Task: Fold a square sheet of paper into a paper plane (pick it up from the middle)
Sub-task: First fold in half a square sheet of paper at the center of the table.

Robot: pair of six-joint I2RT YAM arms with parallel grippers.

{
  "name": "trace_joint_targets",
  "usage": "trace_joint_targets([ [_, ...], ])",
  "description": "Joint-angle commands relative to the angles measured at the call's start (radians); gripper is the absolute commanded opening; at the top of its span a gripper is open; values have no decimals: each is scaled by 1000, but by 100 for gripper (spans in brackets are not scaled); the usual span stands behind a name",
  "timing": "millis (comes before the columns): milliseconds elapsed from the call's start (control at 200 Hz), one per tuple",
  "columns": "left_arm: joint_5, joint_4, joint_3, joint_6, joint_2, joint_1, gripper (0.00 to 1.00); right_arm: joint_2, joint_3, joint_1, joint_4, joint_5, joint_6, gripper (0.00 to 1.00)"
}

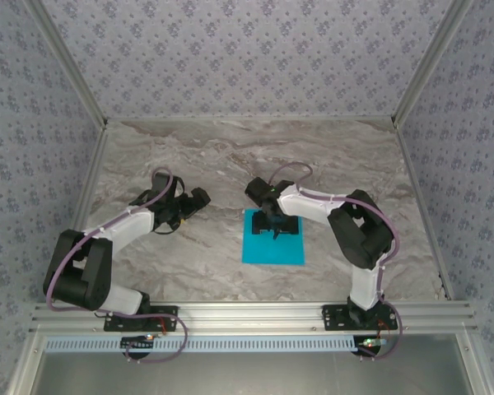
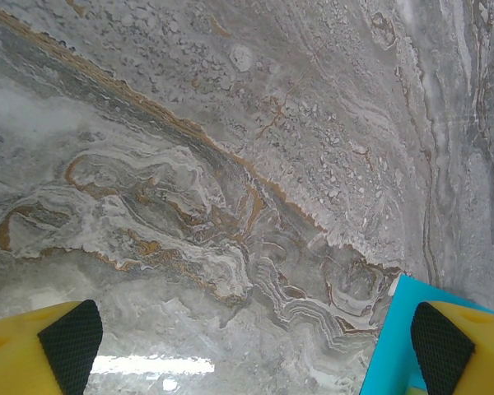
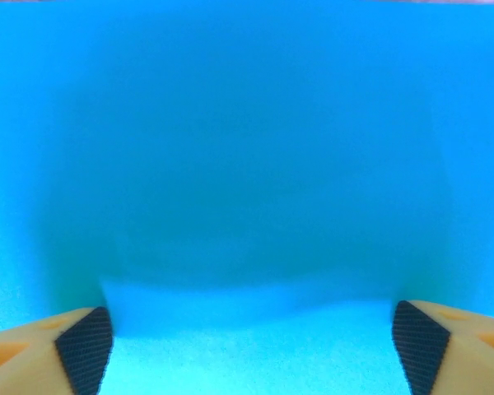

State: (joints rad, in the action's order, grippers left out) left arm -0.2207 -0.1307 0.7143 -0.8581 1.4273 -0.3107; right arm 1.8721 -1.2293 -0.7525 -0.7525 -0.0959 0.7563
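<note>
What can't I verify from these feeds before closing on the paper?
- Top view: the right end effector hides the middle of the square sheet of paper; contact unclear.
- Right wrist: sheet blurred, side edges beyond the frame.
- Left wrist: sheet mostly cut off by the frame edge.

Jaws spread wide on left pincer (image 1: 199,200) and right pincer (image 1: 276,224).

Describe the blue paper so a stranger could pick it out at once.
Look at the grey marble tabletop, just right of its centre, under the right arm's open claw. The square sheet of paper lies flat there. It is the one bright cyan thing on the veined stone.
</note>
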Motion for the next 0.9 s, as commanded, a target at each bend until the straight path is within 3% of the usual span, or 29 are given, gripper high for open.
trace_joint_targets([
  [0,0,-17,8,-6,-9,-11,99,-47,-26,-18,-88,-27,25,99],
  [295,-8,-10,0,-6,-8,-13,99,17,71,-34,-14,75,95,97],
  [415,-15,-10,-1,-10,-13,-13,99,44,91,-32,-1,72,108,89],
  [535,-31,-5,-6,-17,-22,-13,99,29,117,-23,33,56,126,67],
  [695,-82,24,-16,-39,-40,-13,99,-79,129,-9,116,42,116,50],
  [774,-112,41,-18,-48,-44,-11,99,-135,131,3,199,89,86,36],
  [859,-164,81,-26,-70,-45,4,99,-183,149,26,294,196,39,12],
  [899,-222,127,-35,-86,-41,19,99,-210,175,38,366,238,46,8],
])
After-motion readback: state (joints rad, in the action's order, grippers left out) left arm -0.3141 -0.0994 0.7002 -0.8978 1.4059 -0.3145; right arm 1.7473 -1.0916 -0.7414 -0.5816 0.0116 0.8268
